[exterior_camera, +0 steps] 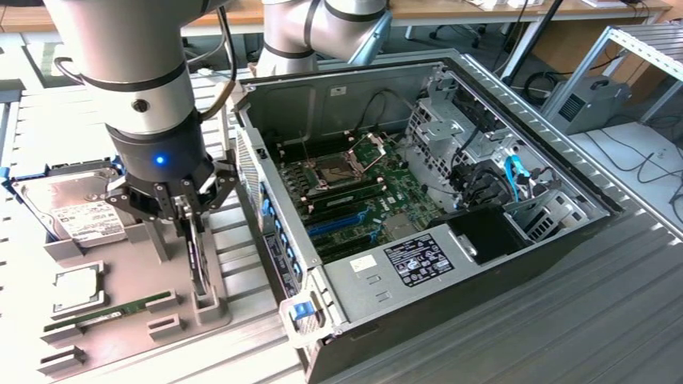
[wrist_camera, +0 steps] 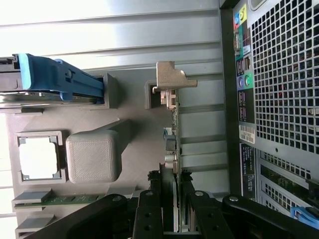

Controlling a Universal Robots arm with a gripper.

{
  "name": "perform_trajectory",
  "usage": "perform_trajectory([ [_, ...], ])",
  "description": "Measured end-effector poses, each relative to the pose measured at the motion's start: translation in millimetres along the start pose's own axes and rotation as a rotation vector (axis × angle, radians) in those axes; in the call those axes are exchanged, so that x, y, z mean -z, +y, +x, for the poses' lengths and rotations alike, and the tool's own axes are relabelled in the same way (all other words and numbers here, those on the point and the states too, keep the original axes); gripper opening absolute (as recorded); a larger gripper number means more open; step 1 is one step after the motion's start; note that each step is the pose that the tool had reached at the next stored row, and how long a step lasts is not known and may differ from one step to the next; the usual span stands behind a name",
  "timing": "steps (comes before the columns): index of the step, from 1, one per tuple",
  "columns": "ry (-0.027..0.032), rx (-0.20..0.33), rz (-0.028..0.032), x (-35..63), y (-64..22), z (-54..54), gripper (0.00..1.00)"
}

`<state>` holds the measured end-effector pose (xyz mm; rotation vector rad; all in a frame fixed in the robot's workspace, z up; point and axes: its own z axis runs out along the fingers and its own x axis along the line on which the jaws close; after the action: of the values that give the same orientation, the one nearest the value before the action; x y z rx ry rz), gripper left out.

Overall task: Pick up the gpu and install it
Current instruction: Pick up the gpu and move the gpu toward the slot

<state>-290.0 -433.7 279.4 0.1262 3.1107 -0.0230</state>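
The gpu stands on edge in a slot of the grey holder tray, left of the open computer case in the exterior view. It is a thin green card, and its silver end bracket shows in the wrist view. My gripper is straight above the card. Its black fingers press on both faces of the gpu, so the gripper is shut on it. The card's lower edge still sits in the holder.
The open computer case lies beside the tray, with its motherboard and blue slots exposed. The tray also holds a hard drive in a blue caddy, a square chip and a memory stick. The case's rear grille is close.
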Motion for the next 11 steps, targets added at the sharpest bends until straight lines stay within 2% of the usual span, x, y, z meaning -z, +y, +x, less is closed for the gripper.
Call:
perform_trajectory([
  [11, -0.0001, 0.000, -0.0001, 2.5, 0.0, -0.1, 0.27],
])
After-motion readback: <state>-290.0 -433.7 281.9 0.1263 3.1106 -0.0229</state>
